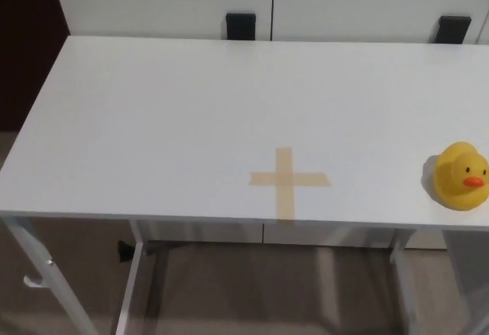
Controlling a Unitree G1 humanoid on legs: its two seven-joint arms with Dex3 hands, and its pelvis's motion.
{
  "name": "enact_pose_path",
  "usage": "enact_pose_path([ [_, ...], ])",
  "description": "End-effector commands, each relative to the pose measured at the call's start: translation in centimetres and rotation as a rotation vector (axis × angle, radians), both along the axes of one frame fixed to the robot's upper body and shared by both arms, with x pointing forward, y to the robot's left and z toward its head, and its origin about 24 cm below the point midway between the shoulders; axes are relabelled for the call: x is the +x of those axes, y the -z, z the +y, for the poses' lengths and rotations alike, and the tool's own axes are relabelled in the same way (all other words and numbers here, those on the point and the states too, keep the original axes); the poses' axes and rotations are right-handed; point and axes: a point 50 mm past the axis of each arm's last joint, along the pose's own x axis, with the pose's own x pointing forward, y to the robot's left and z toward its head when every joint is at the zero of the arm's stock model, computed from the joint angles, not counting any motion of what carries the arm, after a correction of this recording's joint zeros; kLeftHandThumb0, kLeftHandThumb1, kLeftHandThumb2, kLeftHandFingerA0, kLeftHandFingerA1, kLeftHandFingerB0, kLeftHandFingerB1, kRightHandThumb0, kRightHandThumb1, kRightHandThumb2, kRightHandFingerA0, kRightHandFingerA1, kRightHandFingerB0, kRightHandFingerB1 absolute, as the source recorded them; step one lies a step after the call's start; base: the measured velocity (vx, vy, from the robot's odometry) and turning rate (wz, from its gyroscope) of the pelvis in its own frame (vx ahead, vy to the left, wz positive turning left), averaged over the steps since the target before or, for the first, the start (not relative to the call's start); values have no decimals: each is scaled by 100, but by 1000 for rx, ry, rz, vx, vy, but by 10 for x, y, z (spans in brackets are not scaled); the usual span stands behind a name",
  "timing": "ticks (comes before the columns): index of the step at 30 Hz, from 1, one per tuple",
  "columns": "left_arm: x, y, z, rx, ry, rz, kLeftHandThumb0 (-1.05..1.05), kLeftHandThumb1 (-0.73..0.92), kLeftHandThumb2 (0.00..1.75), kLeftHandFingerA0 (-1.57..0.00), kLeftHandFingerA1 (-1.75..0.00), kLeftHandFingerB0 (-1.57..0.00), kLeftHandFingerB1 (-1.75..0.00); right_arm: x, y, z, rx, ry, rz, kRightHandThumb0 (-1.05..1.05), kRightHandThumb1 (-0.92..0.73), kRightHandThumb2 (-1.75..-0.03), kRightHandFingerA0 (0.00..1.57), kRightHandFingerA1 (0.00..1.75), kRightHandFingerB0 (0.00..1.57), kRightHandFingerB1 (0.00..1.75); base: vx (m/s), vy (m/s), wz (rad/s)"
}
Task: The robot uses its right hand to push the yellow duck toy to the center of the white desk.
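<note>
Neither robot hand of mine shows, so I cannot tell their state. The yellow duck toy (459,175) sits near the white bench's (153,121) right front edge, well apart from the tape cross (288,180). It looks light, hollow and likely to tip; I'd push low on its right flank.

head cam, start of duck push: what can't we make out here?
- Both robot hands: outside the head view.
- White desk: right end cut by the frame edge, so its true center is unclear; tape cross may mark it.
- Yellow duck: far side and base hidden by its own body.
</note>
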Motion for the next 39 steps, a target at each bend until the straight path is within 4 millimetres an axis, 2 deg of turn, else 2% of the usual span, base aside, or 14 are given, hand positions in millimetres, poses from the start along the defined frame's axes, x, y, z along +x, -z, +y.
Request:
enact_pose_path([
  [1, -3, -3, 5, 12, 4, 15, -22, 70, 61, -68, -45, -72, -46, 5, -23, -14, -94, 44, -164, -36, -73, -61, 48, 64, 26, 36, 0, 0, 0],
  [5, -3, -3, 7, 3, -32, 13, -21, 71, 61, -64, -43, -74, -47, 21, -49, -22, -122, 49, -375, -46, -71, -60, 44, 65, 22, 38, 0, 0, 0],
  [6, -4, -3, 7, 0, -25, 9, -24, 65, 60, -64, -45, -76, -48, 32, -61, -26, -147, 46, -432, -62, -63, -92, 23, 62, 14, 48, 0, 0, 0],
  [8, -5, -3, 6, -3, -10, 4, -25, 66, 60, -62, -43, -75, -47, 50, -84, -32, -189, 44, -527, -63, -79, -63, 17, 58, 18, 37, 0, 0, 0],
  [18, -1, -5, 7, 11, 6, 10, -21, 67, 60, -59, -43, -75, -49, 152, -177, 10, -272, -137, -877, -91, -88, -67, 22, 65, 21, 48, 3, -1, 0],
  [23, 1, -5, 7, 12, 8, 12, -26, 66, 60, -64, -44, -75, -48, 194, -187, 50, -162, -344, -925, -70, -77, -115, 6, 50, 1, 39, 0, 0, 0],
  [25, 1, -5, 7, 10, 4, 10, -26, 66, 60, -64, -44, -75, -48, 205, -185, 60, -131, -408, -907, -70, -77, -115, 6, 50, 1, 39, 0, 0, 0],
  [26, 1, -5, 6, 8, 7, 10, -24, 65, 60, -65, -45, -73, -47, 209, -183, 63, -112, -432, -905, -72, -92, -82, 9, 41, 6, 29, 0, 0, 0],
  [27, 1, -4, 5, 2, 8, 6, -22, 66, 60, -59, -43, -73, -47, 215, -178, 68, -86, -463, -891, -73, -78, -118, 7, 49, 1, 38, 0, 0, 0],
  [30, 0, -3, 5, -2, -5, 2, -24, 68, 60, -65, -44, -75, -47, 233, -159, 88, -24, -499, -863, -36, -52, -113, 0, 50, 0, 49, 0, 0, 0],
  [31, -1, -2, 4, -1, -3, 5, -25, 67, 61, -66, -45, -73, -47, 235, -156, 91, -18, -505, -858, -86, -92, -72, 18, 41, 15, 33, 0, 0, 0],
  [36, 0, -1, 3, 4, 0, 14, -23, 65, 59, -59, -43, -74, -48, 243, -143, 106, 28, -549, -823, -85, -92, -74, 20, 41, 12, 32, 0, 0, 0],
  [38, 0, -2, 2, -4, 7, 11, -27, 65, 61, -67, -46, -72, -47, 246, -134, 116, 39, -566, -798, -36, -52, -113, 1, 49, 0, 49, 0, 0, 0],
  [39, 0, -1, 2, -7, 2, 12, -25, 67, 60, -66, -45, -75, -48, 248, -129, 122, 36, -584, -785, -83, -92, -74, 20, 42, 9, 34, 0, 0, 0],
])
